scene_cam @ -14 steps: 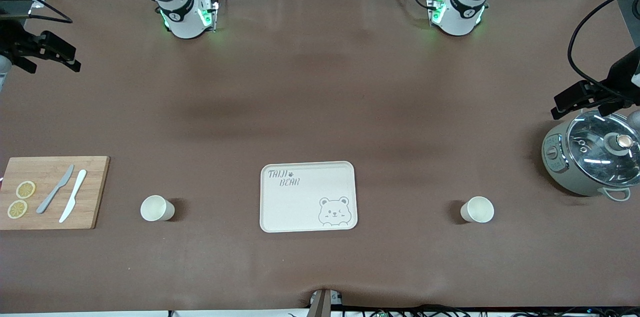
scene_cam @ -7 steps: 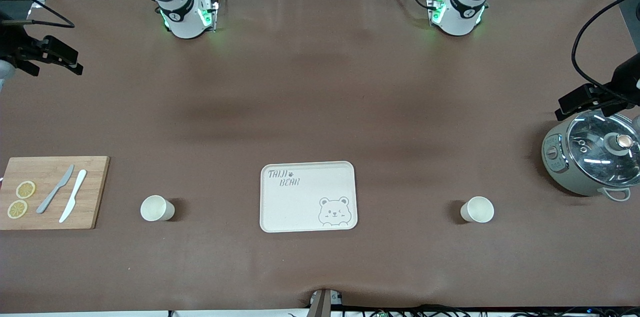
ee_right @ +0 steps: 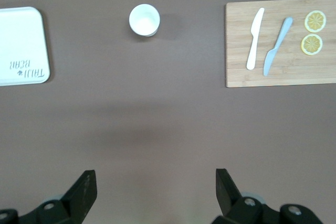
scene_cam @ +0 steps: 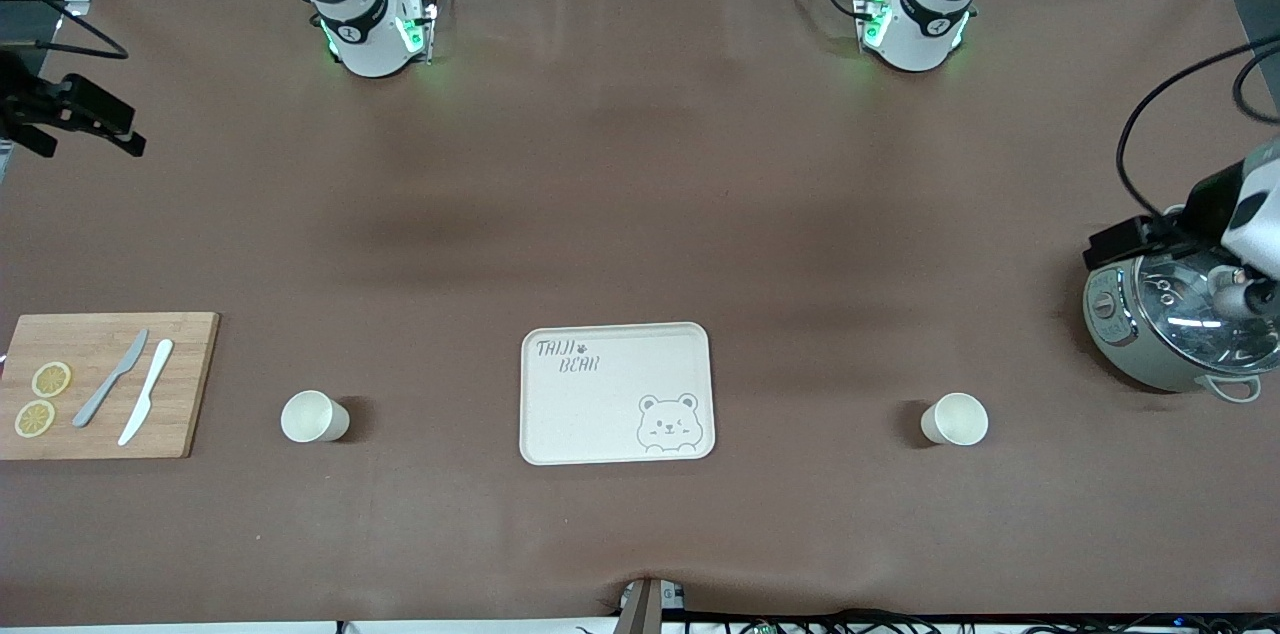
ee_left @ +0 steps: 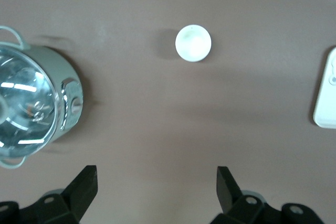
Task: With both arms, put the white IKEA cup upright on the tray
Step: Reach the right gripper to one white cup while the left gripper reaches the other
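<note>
The cream tray [scene_cam: 560, 414] with the bear drawing lies mid-table. One white cup [scene_cam: 314, 416] stands upright beside it toward the right arm's end, and a second white cup [scene_cam: 955, 419] stands upright toward the left arm's end. My left gripper [scene_cam: 1128, 242] hangs open and empty over the edge of the pot. Its wrist view shows its open gripper [ee_left: 157, 174], the cup [ee_left: 193, 43] and a tray corner [ee_left: 326, 98]. My right gripper [scene_cam: 80, 112] hangs open and empty over the table's edge at the right arm's end. Its wrist view shows its open gripper [ee_right: 156, 174], the cup [ee_right: 144, 20] and the tray [ee_right: 21, 35].
A grey pot with a glass lid [scene_cam: 1175, 324] stands at the left arm's end and also shows in the left wrist view [ee_left: 31, 106]. A wooden cutting board [scene_cam: 190, 384] holds two knives [scene_cam: 130, 379] and two lemon slices [scene_cam: 50, 379], and also shows in the right wrist view [ee_right: 236, 72].
My left gripper has swung over the pot, lower in the front view. My right gripper has drifted outward toward the table's edge. The cups and tray have not moved.
</note>
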